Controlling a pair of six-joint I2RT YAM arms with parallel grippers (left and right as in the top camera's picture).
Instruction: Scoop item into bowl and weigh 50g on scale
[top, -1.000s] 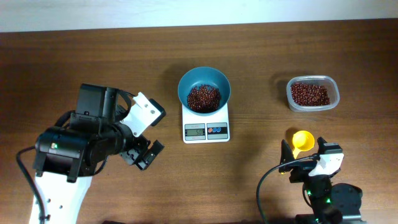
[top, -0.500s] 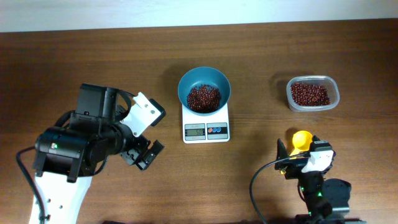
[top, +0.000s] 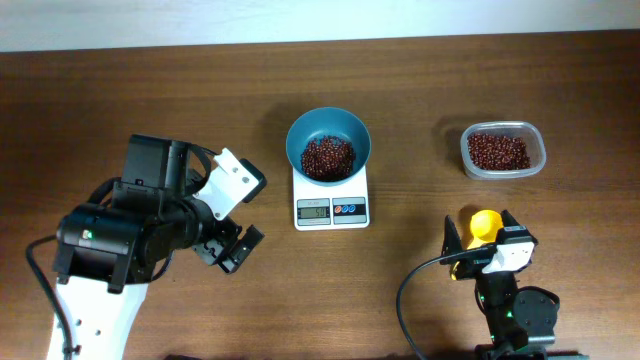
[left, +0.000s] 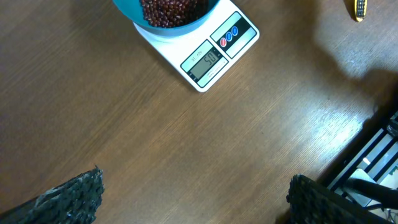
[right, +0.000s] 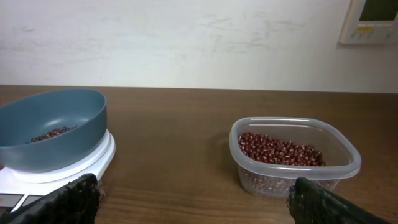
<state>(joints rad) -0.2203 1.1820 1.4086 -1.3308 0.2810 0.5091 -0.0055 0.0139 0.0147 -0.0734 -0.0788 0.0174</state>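
My left hand (left: 196, 208) hangs wide open and empty over bare surface (top: 130, 90), left of the scale (top: 331, 205) and a little nearer to me. My right hand (top: 483, 240), jaws spread just as wide, sits to the right of the scale and nearer to me, gripping nothing.

From overhead a yellow scoop (top: 487, 222) shows between that hand's fingers. The right wrist view does not catch it, so I judge it is lying loose on the surface rather than held.

On the scale stands the bowl (top: 350, 130), with a mound of beans (top: 327, 157) in its bottom. Well apart, to the right of the scale, the clear tub (top: 540, 150) holds more beans.

The scale's display, seen from my left wrist, seems to read the target weight, though the digits are small.

By my reckoning the scooping and weighing are done or all but done: beans are in the bowl, the bowl is on the scale and both hands are free. What may be left is a check of the reading, and a pinch more or less if it is off.
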